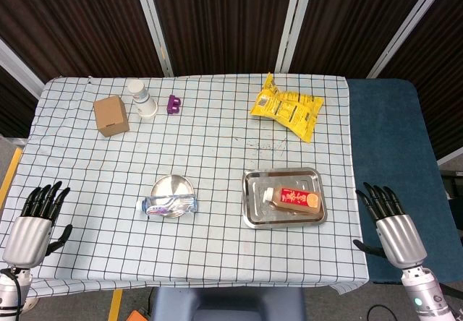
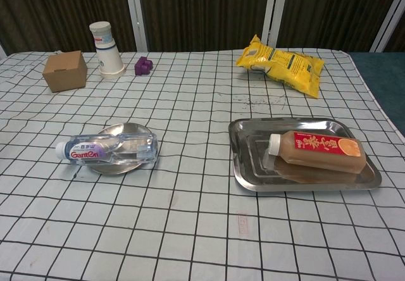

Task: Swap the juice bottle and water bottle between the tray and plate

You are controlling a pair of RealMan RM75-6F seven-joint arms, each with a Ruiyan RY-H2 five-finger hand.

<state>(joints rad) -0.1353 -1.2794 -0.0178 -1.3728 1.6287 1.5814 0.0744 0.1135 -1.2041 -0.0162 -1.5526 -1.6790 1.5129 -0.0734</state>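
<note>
A clear water bottle [image 1: 168, 205] [image 2: 106, 148] with a purple label lies on its side across the small round metal plate [image 1: 173, 185] [image 2: 130, 130]. On the rectangular metal tray [image 1: 252, 212] [image 2: 245, 167] a juice bottle [image 1: 293, 199] [image 2: 316, 151] with a red label lies flat, cap to the left. My left hand [image 1: 36, 222] hovers at the table's left front edge, fingers spread, holding nothing. My right hand [image 1: 391, 227] hangs off the table's right side, also spread and empty. The chest view shows neither hand.
At the back stand a brown cardboard box [image 1: 111, 116] [image 2: 64, 71], a white paper cup [image 1: 142, 99] [image 2: 107, 49] upside down, and a small purple block [image 1: 173, 104] [image 2: 143, 65]. A yellow snack bag [image 1: 286, 108] [image 2: 281, 64] lies at the back right. A checked cloth [image 1: 217, 147] covers the table.
</note>
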